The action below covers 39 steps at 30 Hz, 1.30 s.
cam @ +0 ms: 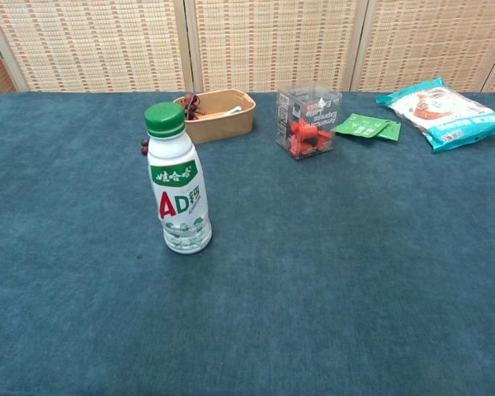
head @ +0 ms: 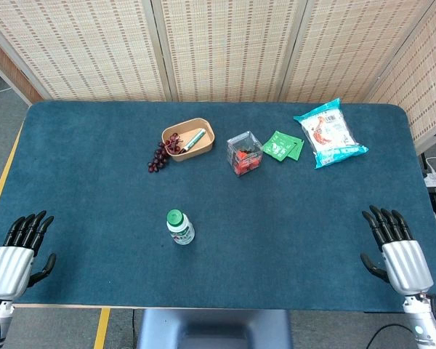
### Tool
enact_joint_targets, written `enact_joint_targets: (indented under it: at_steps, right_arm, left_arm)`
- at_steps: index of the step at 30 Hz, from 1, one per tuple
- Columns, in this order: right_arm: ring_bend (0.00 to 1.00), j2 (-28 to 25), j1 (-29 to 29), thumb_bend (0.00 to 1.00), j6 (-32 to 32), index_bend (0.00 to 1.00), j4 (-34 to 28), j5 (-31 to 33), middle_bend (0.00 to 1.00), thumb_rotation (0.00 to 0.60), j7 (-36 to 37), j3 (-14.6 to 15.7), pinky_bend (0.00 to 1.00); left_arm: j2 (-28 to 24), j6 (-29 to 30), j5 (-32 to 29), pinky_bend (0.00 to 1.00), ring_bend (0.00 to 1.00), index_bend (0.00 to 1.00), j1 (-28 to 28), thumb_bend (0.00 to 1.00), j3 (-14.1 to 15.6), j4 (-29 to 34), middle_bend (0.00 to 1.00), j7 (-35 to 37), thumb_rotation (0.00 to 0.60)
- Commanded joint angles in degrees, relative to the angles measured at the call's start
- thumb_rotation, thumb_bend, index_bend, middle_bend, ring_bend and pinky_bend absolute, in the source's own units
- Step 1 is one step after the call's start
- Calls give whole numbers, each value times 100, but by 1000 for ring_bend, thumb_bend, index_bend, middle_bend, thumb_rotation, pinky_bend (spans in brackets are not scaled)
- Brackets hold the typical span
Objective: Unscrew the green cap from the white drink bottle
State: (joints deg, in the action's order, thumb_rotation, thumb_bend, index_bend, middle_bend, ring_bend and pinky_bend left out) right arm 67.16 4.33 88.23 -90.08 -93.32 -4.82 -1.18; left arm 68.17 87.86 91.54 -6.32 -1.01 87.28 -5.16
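Note:
The white drink bottle (head: 180, 230) (cam: 179, 195) stands upright on the blue table, left of centre and toward the front. Its green cap (head: 175, 217) (cam: 164, 119) sits on top. My left hand (head: 18, 249) hovers at the front left corner, fingers straight and apart, holding nothing. Over at the front right corner my right hand (head: 396, 250) hovers the same way, with nothing in it. Both hands are far from the bottle. The chest view shows neither hand.
Further back are a tan bowl (head: 190, 139) (cam: 218, 115) holding a pen, dark grapes (head: 160, 156) beside it, a clear box (head: 244, 153) (cam: 308, 120) with red contents, green sachets (head: 284, 146) (cam: 367, 127), and a snack bag (head: 328, 132) (cam: 442, 104) at back right.

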Motion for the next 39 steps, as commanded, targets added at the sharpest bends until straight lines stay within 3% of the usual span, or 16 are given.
enact_joint_targets:
  at_steps: [1,4,8,11,18,26,39]
  right_arm:
    - [0,-17,-13,203,27,0,-18,-24,0,600,8,9,0]
    - [0,-60,-61,203,122,0,-40,-69,0,600,45,26,0]
    - [0,-120,-130,203,263,0,-96,-122,0,600,115,36,0]
    - [0,-214,-206,203,420,0,-166,-194,0,600,169,52,0]
    - [0,-312,-507,203,1105,0,-246,-556,0,600,152,97,0]
    - [0,-303,-343,204,536,0,-312,-370,0,600,27,127,0]
    - [0,-289,-270,203,303,0,-323,-277,0,600,-53,110,0]
  left_arm:
    - [-15,-101,28,74,0,0,-35,447,45,9,0,99,600]
    - [51,-212,329,74,0,0,-201,436,132,-43,0,691,600]
    - [545,-368,890,74,0,0,-666,410,300,-608,0,3086,600]
    - [814,-838,831,74,0,0,-1035,403,360,-949,0,4515,600]
    - [1500,-1406,493,61,0,0,-1503,388,127,-1399,0,5053,600]
    - [2367,-1364,433,59,0,0,-1848,362,-80,-1853,0,5656,600]
    - [2852,-1963,313,57,0,0,-2486,354,-123,-1851,0,6031,600]
